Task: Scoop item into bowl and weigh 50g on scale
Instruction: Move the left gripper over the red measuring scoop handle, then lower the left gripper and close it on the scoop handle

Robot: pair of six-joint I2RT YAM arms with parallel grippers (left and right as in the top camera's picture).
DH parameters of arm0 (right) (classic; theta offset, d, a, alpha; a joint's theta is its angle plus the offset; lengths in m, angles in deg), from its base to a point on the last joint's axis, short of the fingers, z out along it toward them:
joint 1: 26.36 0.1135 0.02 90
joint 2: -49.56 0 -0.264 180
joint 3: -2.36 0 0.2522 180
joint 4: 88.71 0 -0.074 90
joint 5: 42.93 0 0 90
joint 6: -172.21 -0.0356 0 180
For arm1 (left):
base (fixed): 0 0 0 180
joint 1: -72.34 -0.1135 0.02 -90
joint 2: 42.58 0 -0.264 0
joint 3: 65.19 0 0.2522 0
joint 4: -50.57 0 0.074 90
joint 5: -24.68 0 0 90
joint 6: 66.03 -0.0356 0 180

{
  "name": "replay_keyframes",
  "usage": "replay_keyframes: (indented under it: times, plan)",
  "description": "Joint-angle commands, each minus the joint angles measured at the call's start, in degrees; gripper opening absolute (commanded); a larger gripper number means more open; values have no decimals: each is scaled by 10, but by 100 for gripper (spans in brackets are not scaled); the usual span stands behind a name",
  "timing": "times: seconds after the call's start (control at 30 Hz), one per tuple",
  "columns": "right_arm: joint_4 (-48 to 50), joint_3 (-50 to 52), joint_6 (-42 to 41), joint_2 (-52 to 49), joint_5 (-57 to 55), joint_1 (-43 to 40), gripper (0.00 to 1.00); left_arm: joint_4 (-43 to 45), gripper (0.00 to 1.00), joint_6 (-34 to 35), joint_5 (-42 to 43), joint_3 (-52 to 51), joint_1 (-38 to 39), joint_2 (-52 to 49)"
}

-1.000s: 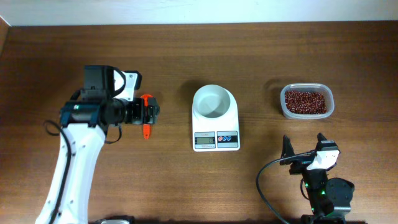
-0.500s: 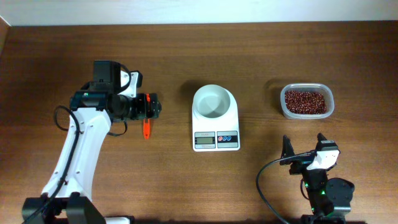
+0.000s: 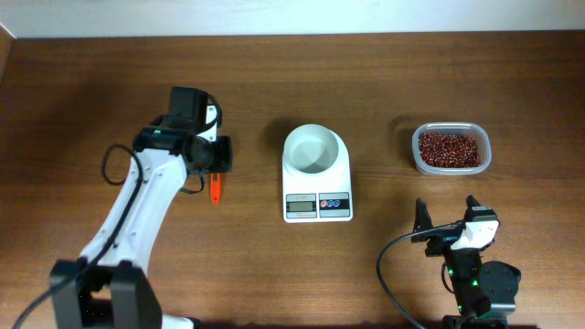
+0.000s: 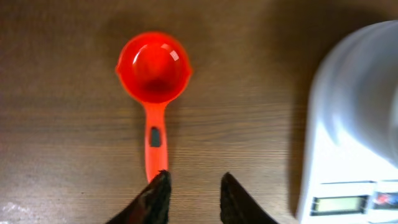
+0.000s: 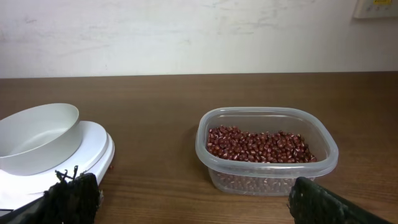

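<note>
Count one scale (image 3: 318, 206), one bowl (image 3: 313, 151) seated on it, one clear tub (image 3: 452, 172) holding the beans (image 3: 448, 149), and one orange scoop (image 4: 153, 67). The left gripper (image 4: 189, 199) is released, jaws slightly apart; the scoop lies empty on the table (image 3: 274, 274) ahead of it, its handle end well below the fingertips. The right gripper (image 3: 446, 212) is spread wide, gripping nothing; the beans sit ahead of it, well apart. You cannot read the scale display at this size
</note>
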Motion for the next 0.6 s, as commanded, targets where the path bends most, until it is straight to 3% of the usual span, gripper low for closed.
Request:
replay_keyframes:
  times: [0.0,0.03,0.13,0.27,0.57]
  plan:
    - [-3,3,-4,3,-1,3,99,-16,70,19,-36,5,1,-57]
    - [-3,3,-4,3,-1,3,99,-23,86,19,-36,5,1,-73]
    - [-3,3,-4,3,0,3,99,-24,99,19,-39,5,-2,-99]
    - [-3,3,-4,3,-1,3,99,-23,99,19,-40,5,-38,-108]
    - [-3,3,-4,3,-1,3,99,-4,99,19,-40,5,-37,-132]
